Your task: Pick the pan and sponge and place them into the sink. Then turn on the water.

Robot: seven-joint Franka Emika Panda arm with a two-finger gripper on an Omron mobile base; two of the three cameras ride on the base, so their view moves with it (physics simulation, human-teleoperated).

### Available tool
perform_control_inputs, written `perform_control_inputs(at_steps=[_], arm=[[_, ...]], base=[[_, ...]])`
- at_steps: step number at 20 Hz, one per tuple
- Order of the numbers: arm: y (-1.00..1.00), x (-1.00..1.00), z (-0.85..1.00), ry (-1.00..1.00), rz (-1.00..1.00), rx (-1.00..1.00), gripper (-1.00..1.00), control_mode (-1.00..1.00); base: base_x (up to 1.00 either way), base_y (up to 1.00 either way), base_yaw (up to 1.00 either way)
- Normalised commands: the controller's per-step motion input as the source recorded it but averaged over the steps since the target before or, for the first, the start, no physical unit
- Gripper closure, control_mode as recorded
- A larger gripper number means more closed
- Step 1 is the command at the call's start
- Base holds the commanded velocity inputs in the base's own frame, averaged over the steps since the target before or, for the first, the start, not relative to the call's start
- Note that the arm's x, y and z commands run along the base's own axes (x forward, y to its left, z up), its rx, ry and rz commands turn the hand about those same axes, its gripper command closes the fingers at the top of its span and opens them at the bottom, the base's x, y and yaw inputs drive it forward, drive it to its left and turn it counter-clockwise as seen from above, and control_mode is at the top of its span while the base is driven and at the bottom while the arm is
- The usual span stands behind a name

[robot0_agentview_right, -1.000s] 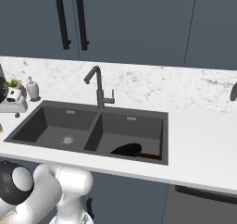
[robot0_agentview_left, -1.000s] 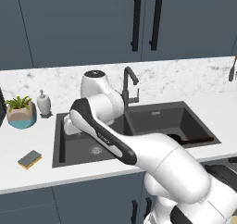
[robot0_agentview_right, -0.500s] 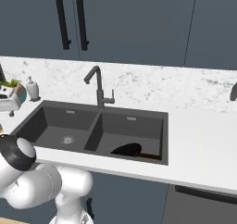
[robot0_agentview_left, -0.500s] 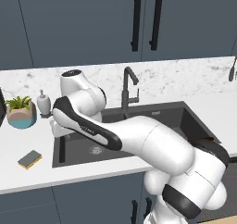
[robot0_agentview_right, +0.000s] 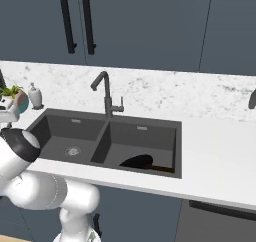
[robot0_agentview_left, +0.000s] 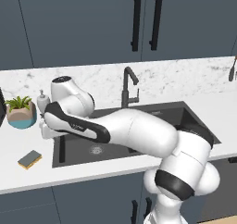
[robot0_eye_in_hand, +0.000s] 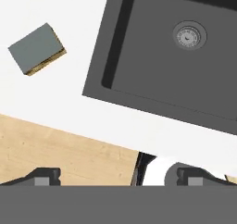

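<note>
The pan (robot0_agentview_right: 138, 162) lies in the sink's (robot0_agentview_right: 102, 140) right basin.

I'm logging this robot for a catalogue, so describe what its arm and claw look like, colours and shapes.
The arm is built of thick, rounded glossy white segments joined by dark, near-black bands at the joints, with a bulbous white base section. There are no cables that I can make out, but there is a small marking on the forearm's dark band. The claw shows as two small dark grey blocky fingertips, each with a lighter grey square patch.
</note>
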Motion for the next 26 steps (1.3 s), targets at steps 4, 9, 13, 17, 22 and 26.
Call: perform_control_inputs(at_steps=[4,9,13,17,22,26], arm=[[0.48,0.22,-0.21,0.01,-0.13,0.0,-1.0,-1.0],[0.52,0.15,-0.26,0.0,-0.13,0.0,-1.0,-1.0],[0.34,0.34,-0.16,0.03,-0.11,0.0,-1.0,-1.0],[0.23,0.39,-0.1,0.06,-0.1,0.0,-1.0,-1.0],[0.28,0.18,-0.18,0.0,-0.09,0.0,-1.0,-1.0],[0.29,0.05,-0.19,0.0,-0.07,-0.01,-1.0,-1.0]], base=[[0.0,0.0,0.0],[0.0,0.0,0.0],[0.0,0.0,0.0],[0.0,0.0,0.0],[0.0,0.0,0.0],[0.0,0.0,0.0]])
